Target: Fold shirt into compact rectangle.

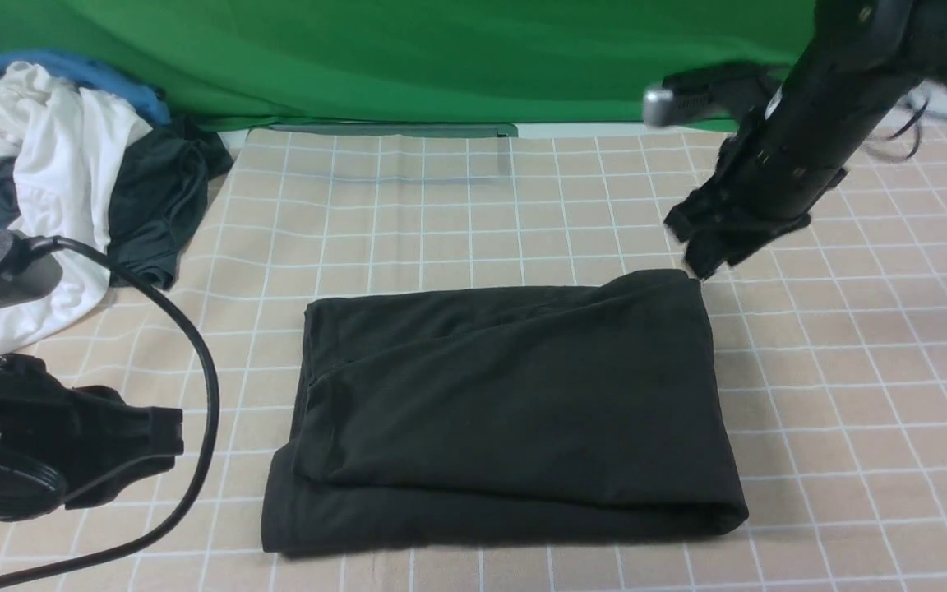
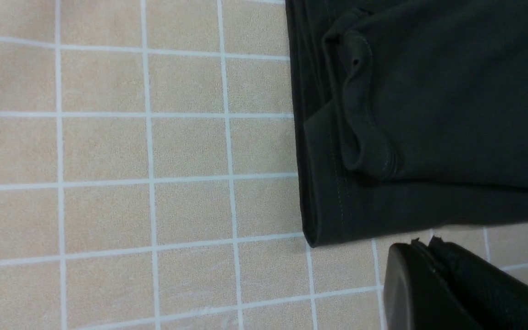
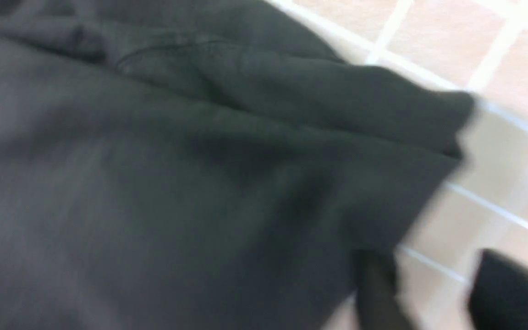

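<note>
The black shirt (image 1: 506,411) lies folded into a rough rectangle in the middle of the checked table; its print and neck label are hidden. The left wrist view shows its layered hems (image 2: 337,151), and the right wrist view shows its far corner (image 3: 429,119), blurred. My left gripper (image 1: 171,442) hovers off the shirt's near left corner. Its fingers are pressed together on nothing (image 2: 422,245). My right gripper (image 1: 699,251) hangs just above the shirt's far right corner. It is open (image 3: 433,279), with only table between the fingers.
A heap of clothes sits at the far left: a white garment (image 1: 54,156), a dark grey garment (image 1: 157,197) and some blue cloth (image 1: 71,70). A black cable (image 1: 198,353) loops over the table by my left arm. A green backdrop (image 1: 441,57) closes off the far edge.
</note>
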Available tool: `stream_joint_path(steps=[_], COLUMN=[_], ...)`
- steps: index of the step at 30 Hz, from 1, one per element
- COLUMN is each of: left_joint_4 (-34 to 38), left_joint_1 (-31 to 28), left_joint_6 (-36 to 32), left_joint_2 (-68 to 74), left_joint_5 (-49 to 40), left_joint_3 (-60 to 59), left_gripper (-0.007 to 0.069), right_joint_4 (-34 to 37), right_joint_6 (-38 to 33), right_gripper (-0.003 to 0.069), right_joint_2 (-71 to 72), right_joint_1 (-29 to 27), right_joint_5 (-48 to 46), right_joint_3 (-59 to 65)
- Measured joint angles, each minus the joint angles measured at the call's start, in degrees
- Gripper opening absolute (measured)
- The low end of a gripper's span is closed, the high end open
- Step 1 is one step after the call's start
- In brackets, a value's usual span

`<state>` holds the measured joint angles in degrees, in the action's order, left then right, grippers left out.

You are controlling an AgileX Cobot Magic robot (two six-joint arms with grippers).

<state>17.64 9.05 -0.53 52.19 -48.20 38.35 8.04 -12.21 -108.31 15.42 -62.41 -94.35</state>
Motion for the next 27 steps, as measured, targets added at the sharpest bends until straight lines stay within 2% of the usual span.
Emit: stream_joint_path(steps=[2, 3, 7, 12, 13, 15, 17, 20, 21, 22, 23, 25, 27], left_joint_4=[0.44, 0.71, 1.13, 2.17, 2.44, 2.44, 2.44, 2.44, 2.44, 2.38, 2.38, 1.78, 1.19], left_joint_1=[0.00, 0.00, 0.00, 0.00, 0.00, 0.00, 0.00, 0.00, 0.00, 0.00, 0.00, 0.00, 0.00], left_joint_6=[-1.00, -1.22, -1.32, -2.88, -3.29, -3.47, -3.62, -3.90, -3.90, -3.90, -3.90, -3.90, -3.90], left_joint_2=[0.00, 0.00, -0.64, -4.66, -7.23, -9.05, -13.26, -18.64, -18.95, -21.57, -21.89, -26.03, -28.22], left_joint_5=[-1.02, -1.74, -2.96, -2.17, -1.55, -1.48, -1.48, -1.48, -1.43, -1.27, -1.21, -1.13, -1.13], left_joint_3=[0.00, 0.00, 0.00, 0.00, 0.00, 0.00, 0.00, 0.00, 0.00, 0.00, 0.00, 0.05, 0.05], left_gripper=[0.0019, 0.0019, 0.0019, 0.0019, 0.0019, 0.0019, 0.0019, 0.0019, 0.0019, 0.0019, 0.0019, 0.0019, 0.0019], right_joint_4=[-1.02, -1.34, -1.61, -1.98, -2.05, -2.05, -2.05, -2.10, -2.10, -2.10, -2.10, -2.15, -2.15], right_joint_6=[0.00, 0.00, 0.48, 1.32, 1.41, 1.45, 1.45, 1.13, 1.13, 0.85, 0.81, 0.31, 0.32], right_gripper=[0.0076, 0.0056, 0.0038, 0.0038, 0.0038, 0.0038, 0.0038, 0.0038, 0.0038, 0.0038, 0.0038, 0.0038, 0.0043], right_joint_2=[6.21, 9.45, 20.89, 38.65, 46.90, 51.89, 63.08, 73.52, 73.53, 78.99, 80.24, 87.62, 90.99], right_joint_1=[-0.07, -0.07, -0.07, -0.07, -0.07, -0.07, -0.07, -0.07, -0.07, -0.07, -0.07, -0.07, -0.07], right_joint_5=[-0.69, -0.76, 1.45, 11.78, 18.75, 23.19, 34.24, 44.51, 45.28, 51.44, 52.17, 60.74, 63.74], right_joint_3=[-0.14, -0.14, 1.01, 9.67, 16.35, 20.97, 32.86, 44.98, 44.98, 51.51, 53.04, 61.99, 65.90])
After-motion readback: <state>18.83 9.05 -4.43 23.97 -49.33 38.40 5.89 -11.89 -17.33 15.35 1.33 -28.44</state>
